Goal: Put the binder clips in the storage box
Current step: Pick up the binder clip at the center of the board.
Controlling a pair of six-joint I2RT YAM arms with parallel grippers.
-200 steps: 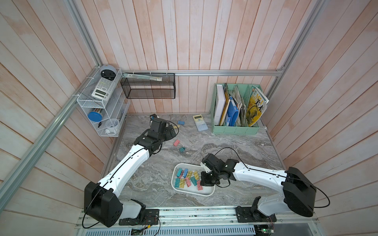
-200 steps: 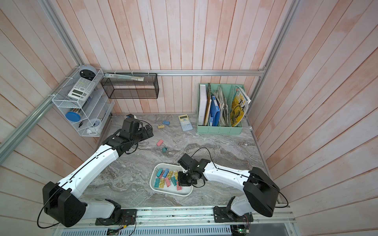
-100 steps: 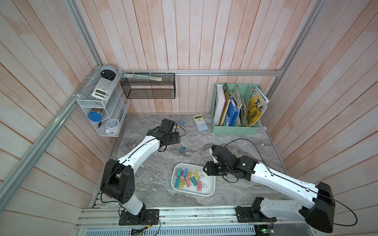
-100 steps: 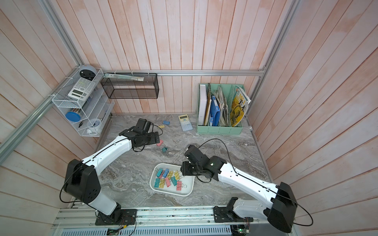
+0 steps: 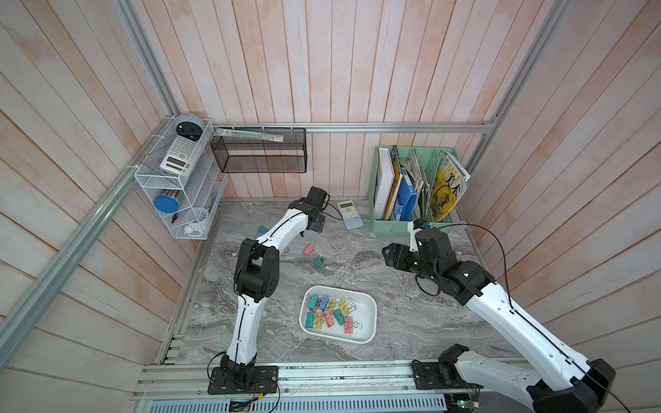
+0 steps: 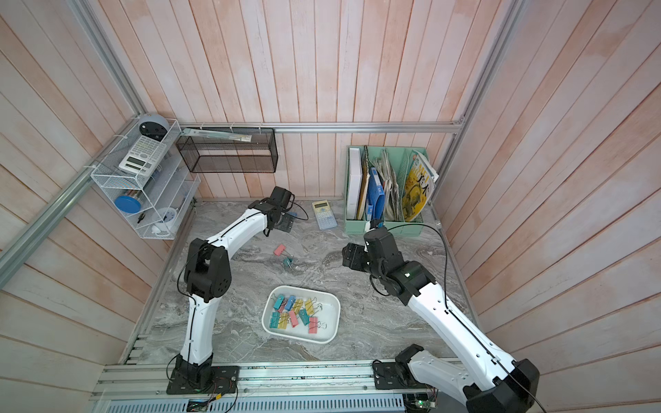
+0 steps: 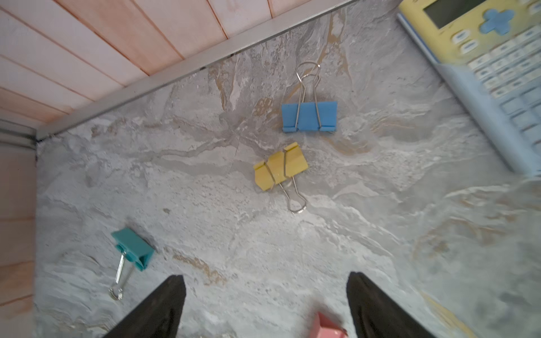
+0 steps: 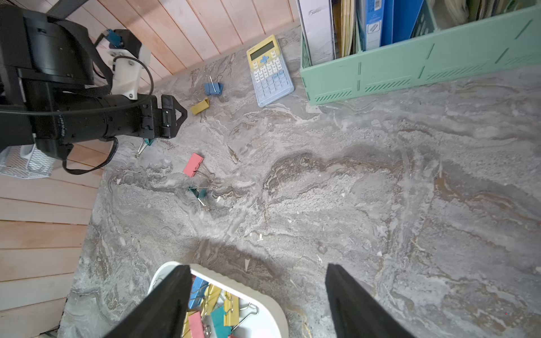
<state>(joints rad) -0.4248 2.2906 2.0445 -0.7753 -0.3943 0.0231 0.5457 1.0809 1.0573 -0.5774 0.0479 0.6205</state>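
The left gripper [image 7: 266,279] is hovering near the back wall, black fingers spread wide with nothing between them, looking onto a blue binder clip [image 7: 309,117], a yellow binder clip [image 7: 279,171] and a teal binder clip [image 7: 133,248] lying apart on the grey marbled tabletop [image 7: 380,234]. The right gripper [image 8: 257,267] is hanging over bare marble, fingers likewise wide and empty. A heap of pastel binder clips [image 5: 329,313] is sitting inside the shallow white plastic storage box [image 5: 363,311], and a pink binder clip [image 5: 308,249] is lying beside a second teal binder clip [image 5: 317,262] mid-table.
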